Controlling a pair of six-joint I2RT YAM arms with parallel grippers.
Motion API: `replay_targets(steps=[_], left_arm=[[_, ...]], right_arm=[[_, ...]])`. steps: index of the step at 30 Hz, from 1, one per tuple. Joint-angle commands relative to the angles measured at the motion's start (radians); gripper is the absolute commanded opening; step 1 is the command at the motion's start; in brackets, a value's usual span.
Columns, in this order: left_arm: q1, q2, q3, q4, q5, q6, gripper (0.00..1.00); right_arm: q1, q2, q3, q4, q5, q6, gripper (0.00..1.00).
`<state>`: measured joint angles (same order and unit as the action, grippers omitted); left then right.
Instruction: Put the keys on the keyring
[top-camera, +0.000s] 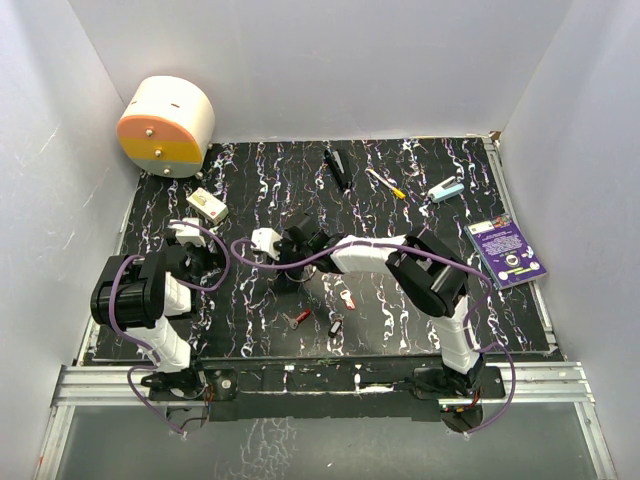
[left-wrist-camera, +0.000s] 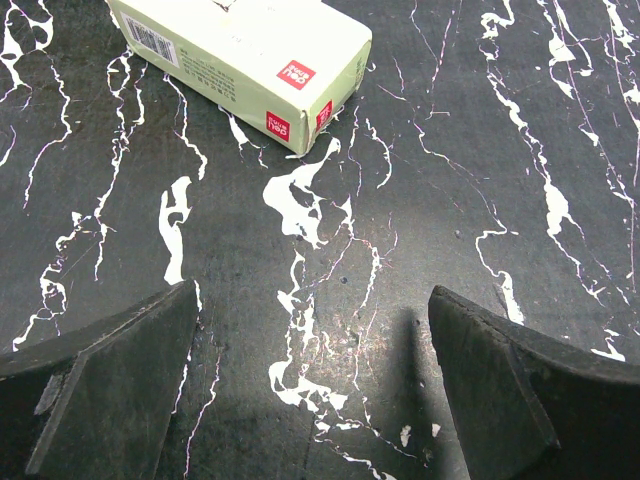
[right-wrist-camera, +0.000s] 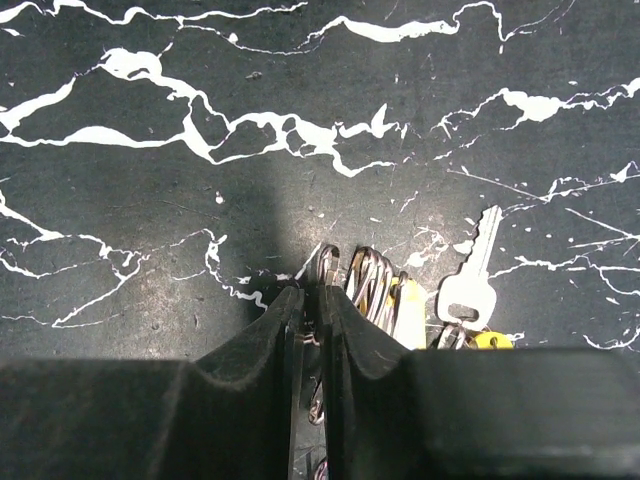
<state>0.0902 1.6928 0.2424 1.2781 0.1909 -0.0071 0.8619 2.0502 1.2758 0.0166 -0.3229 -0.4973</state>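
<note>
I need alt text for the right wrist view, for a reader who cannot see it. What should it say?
The right gripper has its dark jaws nearly shut on a thin silver wire keyring, low over a black table with white marble veins. Just right of it lies a small silver metal key, with a yellow piece at its head.

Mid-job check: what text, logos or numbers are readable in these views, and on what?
Pale green box: three red logo squares, a barcode and fine print, all too small or blurred to read.
Purple booklet: cover print too small to read.
No other legible text shows.
</note>
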Motion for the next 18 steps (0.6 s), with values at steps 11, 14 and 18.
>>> replay_targets(steps=[11, 14, 18], left_arm=[[-0.001, -0.009, 0.016, 0.017, 0.013, 0.007, 0.97], [-0.001, -0.01, 0.015, 0.017, 0.013, 0.007, 0.97], [-0.001, -0.009, 0.015, 0.017, 0.013, 0.007, 0.97]], right_arm=[[-0.014, 0.04, 0.183, -0.535, -0.046, 0.06, 0.13], [-0.015, 0.041, 0.183, -0.554, -0.086, 0.083, 0.15], [-0.014, 0.039, 0.159, -0.535, -0.084, 0.088, 0.18]])
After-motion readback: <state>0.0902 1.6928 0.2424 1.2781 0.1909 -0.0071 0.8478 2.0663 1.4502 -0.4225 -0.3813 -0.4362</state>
